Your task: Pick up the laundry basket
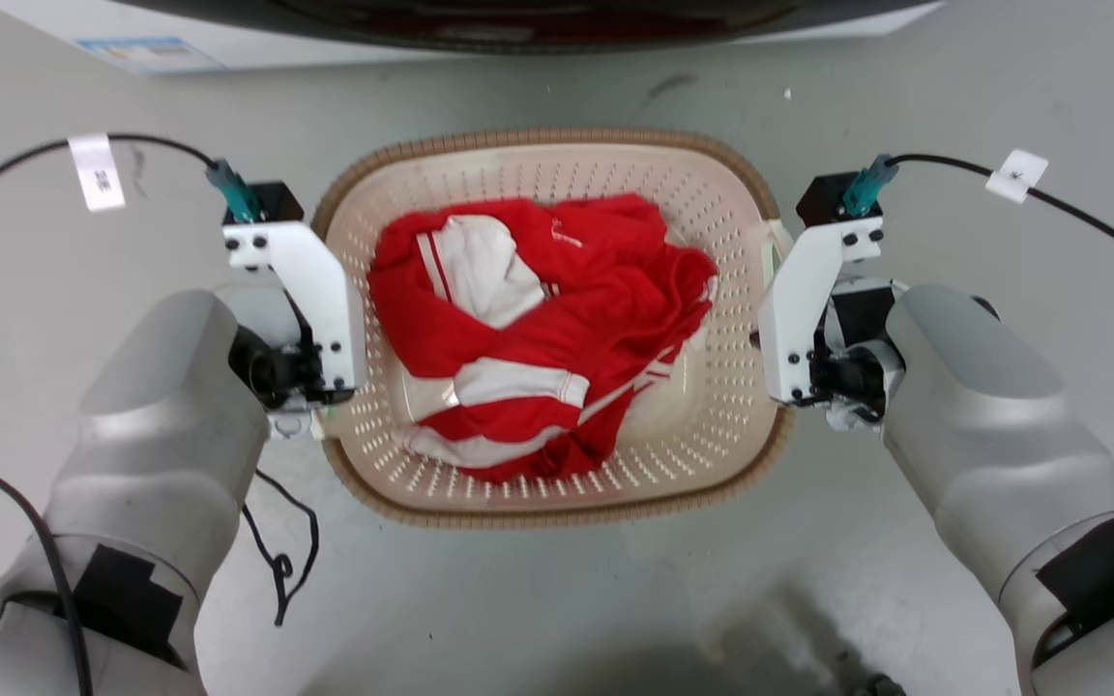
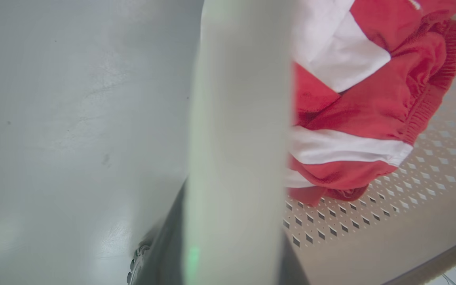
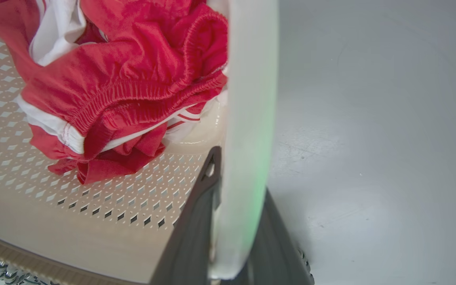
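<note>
Pale forearms (image 1: pixel 161 435) nearest, flanking laundry basket (image 1: pixel 538 136). Dark fingers of left gripper (image 2: pixel 228 237) closed tight on white side handle (image 2: pixel 240 118), which sits between them. Fingers of right gripper (image 3: pixel 240 178) clamp opposite handle (image 3: pixel 251 99) likewise. Basket spans between both finger pairs, red-and-white garment (image 1: pixel 538 319) heaped inside. Grey floor (image 1: pixel 557 599) below, contact unclear.
</note>
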Robot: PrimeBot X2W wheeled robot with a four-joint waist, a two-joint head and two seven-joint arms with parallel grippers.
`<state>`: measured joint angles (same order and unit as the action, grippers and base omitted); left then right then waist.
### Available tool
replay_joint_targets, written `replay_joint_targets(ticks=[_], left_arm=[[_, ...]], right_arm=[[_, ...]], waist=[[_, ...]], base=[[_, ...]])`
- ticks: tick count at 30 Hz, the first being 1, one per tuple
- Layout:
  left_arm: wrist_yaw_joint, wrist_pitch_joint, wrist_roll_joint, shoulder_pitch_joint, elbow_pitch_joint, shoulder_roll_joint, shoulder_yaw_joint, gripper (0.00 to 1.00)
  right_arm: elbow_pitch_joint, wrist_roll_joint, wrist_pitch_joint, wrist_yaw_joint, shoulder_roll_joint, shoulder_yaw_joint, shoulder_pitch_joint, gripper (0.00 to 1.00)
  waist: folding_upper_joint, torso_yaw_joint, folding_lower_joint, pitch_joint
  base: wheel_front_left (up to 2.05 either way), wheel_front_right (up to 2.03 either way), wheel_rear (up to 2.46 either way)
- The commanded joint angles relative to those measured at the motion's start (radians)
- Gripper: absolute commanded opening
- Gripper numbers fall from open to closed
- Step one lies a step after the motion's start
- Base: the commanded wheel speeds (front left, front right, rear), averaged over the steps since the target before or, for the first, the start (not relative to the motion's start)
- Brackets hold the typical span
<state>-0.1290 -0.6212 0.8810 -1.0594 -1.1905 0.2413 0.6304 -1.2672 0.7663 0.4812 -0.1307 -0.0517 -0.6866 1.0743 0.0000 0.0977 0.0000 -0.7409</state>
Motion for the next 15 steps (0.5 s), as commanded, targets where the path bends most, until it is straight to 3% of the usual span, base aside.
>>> replay_joint_targets(ticks=[1,15], left_arm=[[-0.003,-0.006,0.008,0.010,0.002,-0.008,0.002,0.00],[-0.004,-0.103,0.103,0.133,-0.027,-0.055,0.016,0.00]], right_arm=[[-0.002,0.003,0.011,0.000,0.003,-0.006,-0.016,0.00],[-0.016,0.055,0.142,0.000,0.006,-0.029,-0.123,0.00]], waist=[[0.0000,-0.009,0.0000,0.044],[0.0000,-0.034,0.0000,0.279]], base=[[0.00,0.00,0.00],[0.00,0.00,0.00]])
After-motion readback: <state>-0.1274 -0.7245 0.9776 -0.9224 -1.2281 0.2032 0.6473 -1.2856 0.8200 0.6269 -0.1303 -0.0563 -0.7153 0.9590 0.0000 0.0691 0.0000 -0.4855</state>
